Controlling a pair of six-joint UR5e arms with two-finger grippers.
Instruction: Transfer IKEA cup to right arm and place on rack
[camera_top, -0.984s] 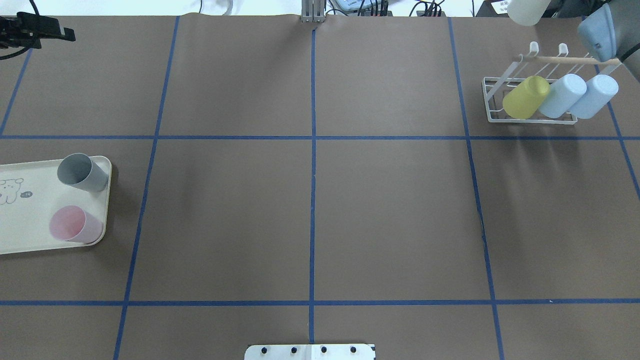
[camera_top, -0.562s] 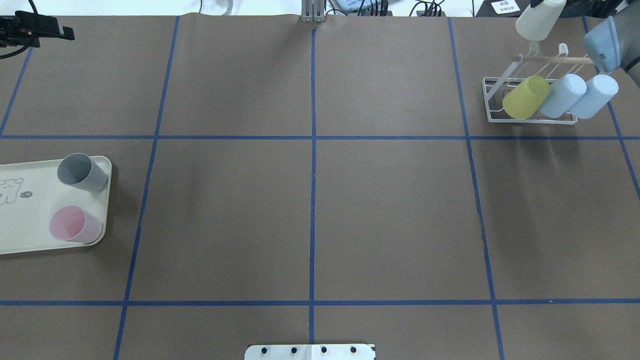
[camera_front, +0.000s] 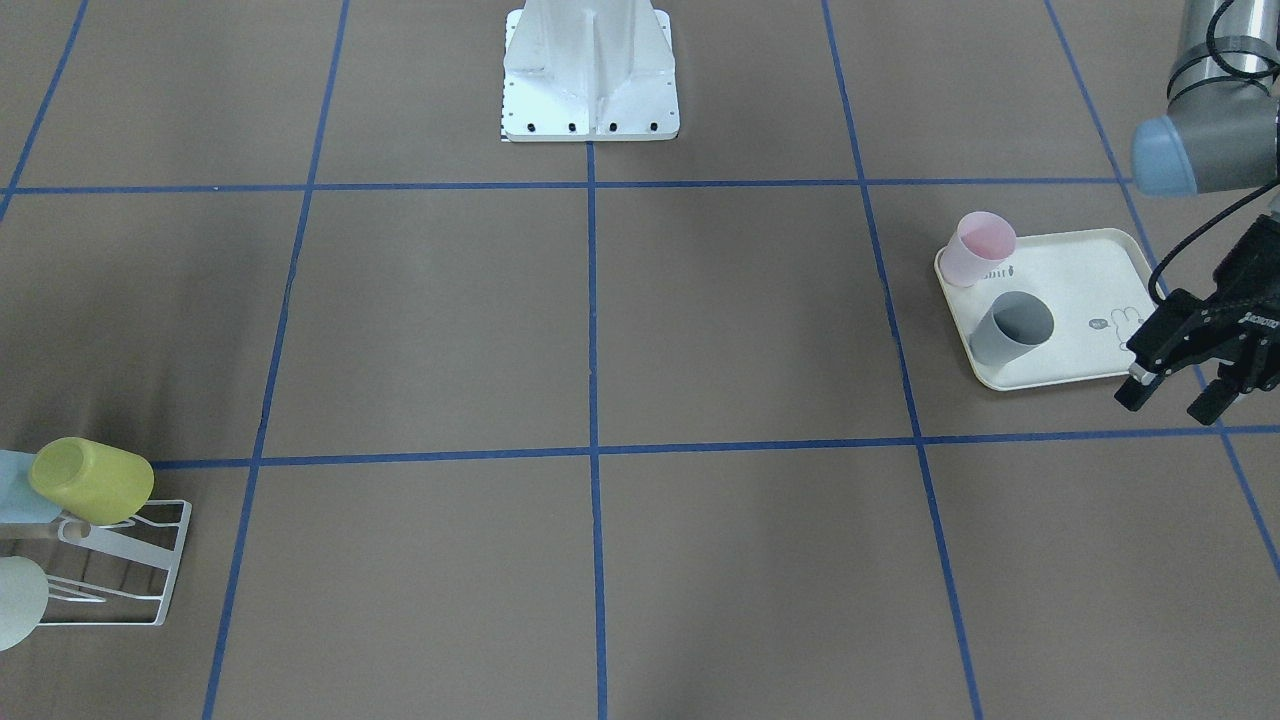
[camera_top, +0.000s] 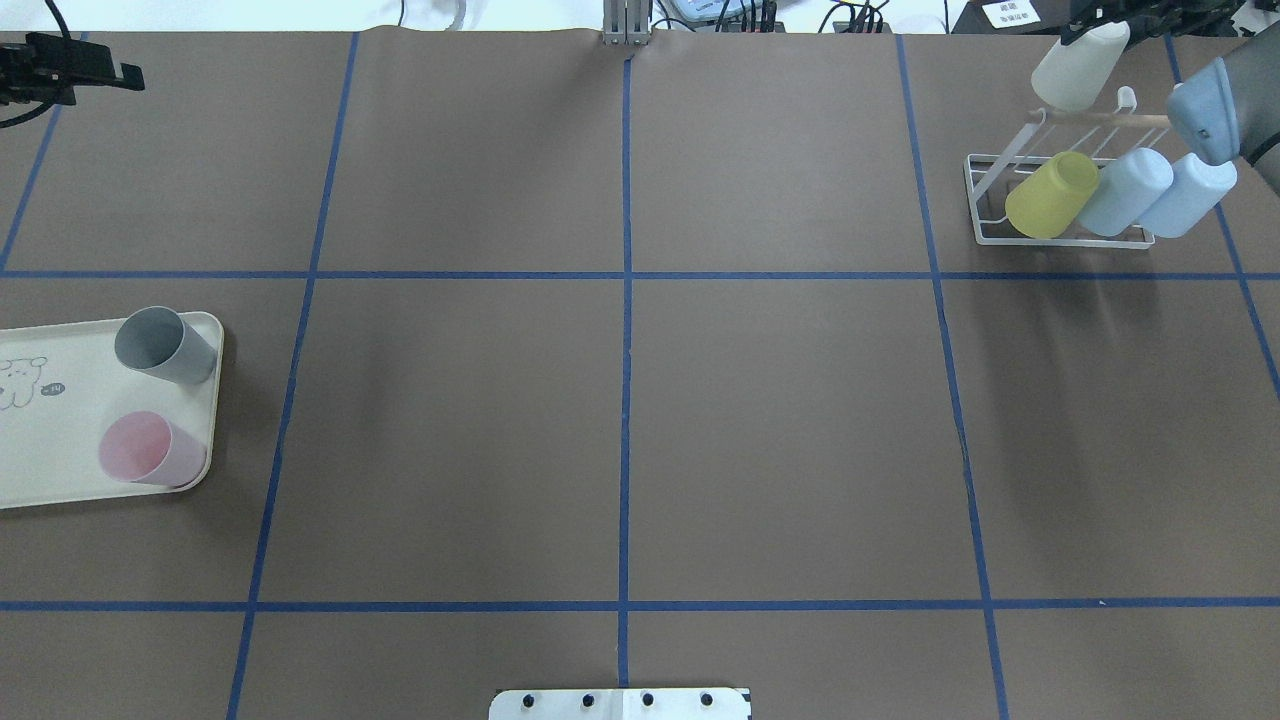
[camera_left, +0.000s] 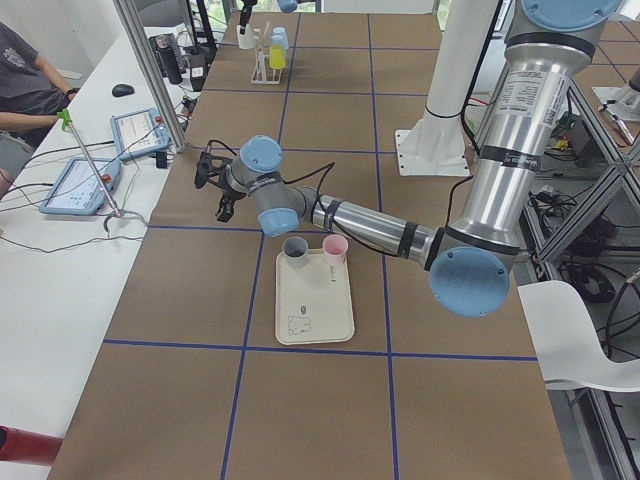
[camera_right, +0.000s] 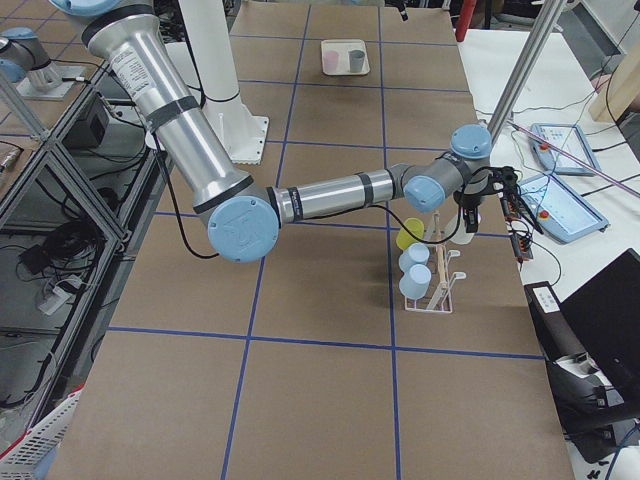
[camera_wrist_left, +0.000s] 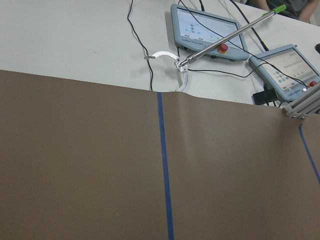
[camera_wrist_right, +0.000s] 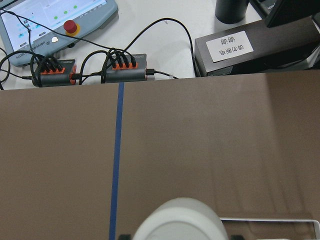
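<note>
White cup (camera_top: 1080, 65) – clamped in right fingers (camera_top: 1072, 36), upper right – has dropped to the rack (camera_top: 985, 200) rear prong within the last second; seating and release remain. Left fingers (camera_front: 1137, 388) wide, empty.

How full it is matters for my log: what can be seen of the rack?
The rack is a white wire frame with slanted prongs and a wooden dowel on top, at the table's far right corner. A yellow cup and two blue cups lean mouth-down on it. A white cup hangs over its back prongs; contact unclear.
</note>
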